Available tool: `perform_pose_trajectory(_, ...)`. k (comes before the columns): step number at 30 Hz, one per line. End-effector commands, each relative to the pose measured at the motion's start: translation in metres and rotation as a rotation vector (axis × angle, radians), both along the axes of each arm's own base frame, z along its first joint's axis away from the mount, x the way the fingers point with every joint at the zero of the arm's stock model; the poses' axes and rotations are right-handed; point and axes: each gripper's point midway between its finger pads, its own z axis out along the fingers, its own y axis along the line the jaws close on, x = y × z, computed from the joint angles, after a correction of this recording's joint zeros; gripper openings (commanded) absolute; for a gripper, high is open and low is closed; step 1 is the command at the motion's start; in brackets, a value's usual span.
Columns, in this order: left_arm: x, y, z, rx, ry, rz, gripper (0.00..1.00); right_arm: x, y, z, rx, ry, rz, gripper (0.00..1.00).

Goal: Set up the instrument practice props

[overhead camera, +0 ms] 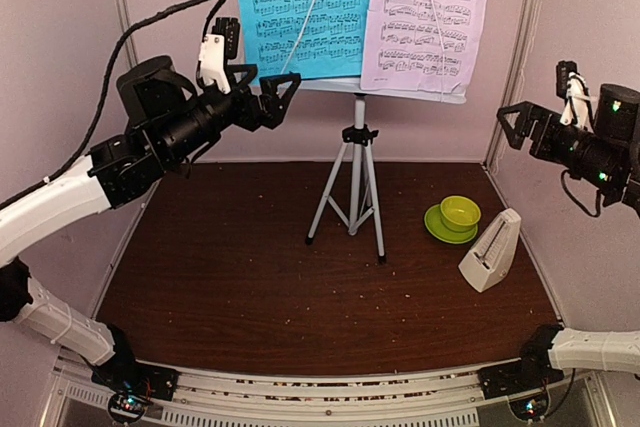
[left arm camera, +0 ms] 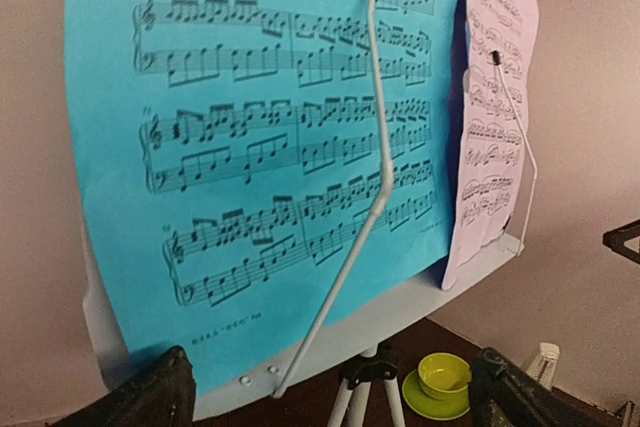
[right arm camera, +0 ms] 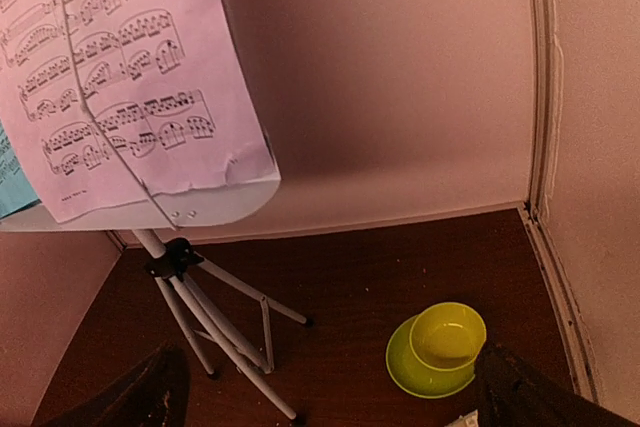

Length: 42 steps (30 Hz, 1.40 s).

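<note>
- Music-stand desk [overhead camera: 400, 90] is seen upright on grey tripod legs [overhead camera: 352, 197], at the back centre of the table [overhead camera: 230, 267].
- Cyan sheet [overhead camera: 290, 7] is seated on the left half of the desk and lilac sheet [overhead camera: 430, 17] on the right. Each is crossed by a wire retainer [left arm camera: 372, 147].
- Metronome [overhead camera: 492, 252] is stood at the right front, near the lime cup [overhead camera: 460, 212] and saucer [overhead camera: 437, 227] but apart from them.
- Left gripper [overhead camera: 268, 92] is released and empty, just beside the desk's lower left corner. Right gripper [overhead camera: 512, 127] is likewise spread wide and empty, well off to the right.
- Step is judged to be clearing away from the dressed stand.
- A straight pull-back is advised for the left arm, with no sweep across the cyan edge: paper is easily dragged from under the wire.
- The tripod is judged light and easily tipped by a nudge to the desk lip, so jaws are best kept spread until well clear.
</note>
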Motion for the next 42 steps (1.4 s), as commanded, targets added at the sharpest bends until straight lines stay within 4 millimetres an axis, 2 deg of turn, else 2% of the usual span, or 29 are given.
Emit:
perform_pose_trajectory(1, 0.008, 0.031, -0.031, -0.067, 0.168, 0.119, 0.98, -0.018, -0.044, -0.059, 0.092, 0.188, -0.226, 1.00)
perform_pose_trajectory(3, 0.011, 0.038, -0.046, -0.061, 0.221, 0.160, 0.98, -0.023, -0.063, -0.079, 0.108, 0.259, -0.349, 1.00)
perform_pose_trajectory(5, 0.014, 0.045, -0.058, -0.061, 0.267, 0.199, 0.98, -0.025, -0.072, -0.099, 0.096, 0.358, -0.436, 1.00)
perform_pose_trajectory(9, 0.018, 0.046, -0.071, -0.050, 0.310, 0.221, 0.98, -0.024, -0.079, -0.137, 0.058, 0.539, -0.580, 1.00)
perform_pose_trajectory(13, 0.021, 0.053, -0.075, -0.053, 0.324, 0.266, 0.98, -0.021, -0.083, -0.164, 0.085, 0.612, -0.657, 1.00)
perform_pose_trajectory(22, 0.024, 0.063, -0.084, -0.044, 0.340, 0.329, 0.98, -0.012, -0.096, -0.197, 0.145, 0.685, -0.827, 1.00)
perform_pose_trajectory(32, 0.025, 0.077, -0.088, -0.001, 0.326, 0.393, 0.98, 0.018, -0.094, -0.224, 0.143, 0.723, -0.909, 1.00)
perform_pose_trajectory(42, 0.025, 0.090, -0.097, 0.017, 0.337, 0.442, 0.98, 0.033, -0.097, -0.257, 0.087, 0.788, -0.967, 0.96)
